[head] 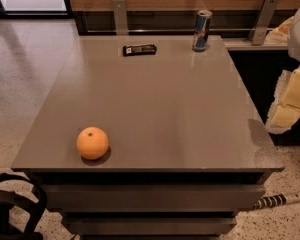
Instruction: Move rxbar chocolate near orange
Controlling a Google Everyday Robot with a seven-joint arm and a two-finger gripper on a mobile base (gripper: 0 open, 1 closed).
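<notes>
Flat at far edge of counter (155, 109), rxbar chocolate (139, 49), long axis left-right; orange (92, 143) well apart, front-left; gripper (289, 104) beyond right edge, grip state impossible to tell.

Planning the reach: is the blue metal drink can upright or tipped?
Upright: the blue metal drink can stands on its base, rim uppermost; gripper in view beyond the table's right edge.

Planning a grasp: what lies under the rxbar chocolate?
The rxbar chocolate lies flat on the grey table; the contact patch is hidden. The gripper hangs beyond the table's right edge.
</notes>
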